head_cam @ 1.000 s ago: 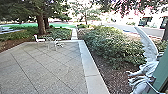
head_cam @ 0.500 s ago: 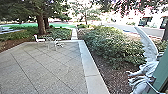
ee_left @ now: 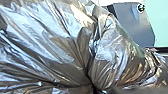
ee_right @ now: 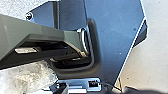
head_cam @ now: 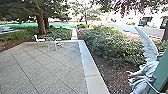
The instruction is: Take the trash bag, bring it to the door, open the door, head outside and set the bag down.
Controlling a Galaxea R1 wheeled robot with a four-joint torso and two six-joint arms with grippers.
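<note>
Nothing has visibly moved since, and we see the trash bag (ee_left: pixel 50 42) near our left wrist, but cannot tell either gripper's opening or hold

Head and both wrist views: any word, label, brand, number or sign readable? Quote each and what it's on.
No readable text.
Trash bag: no lettering made out.
Winged statue: same.
Robot's round fitting: too small and blurred to tell if marked.

bright daylight washes out the distance, and glare streaks the trash bag (ee_left: pixel 50 32).
</note>
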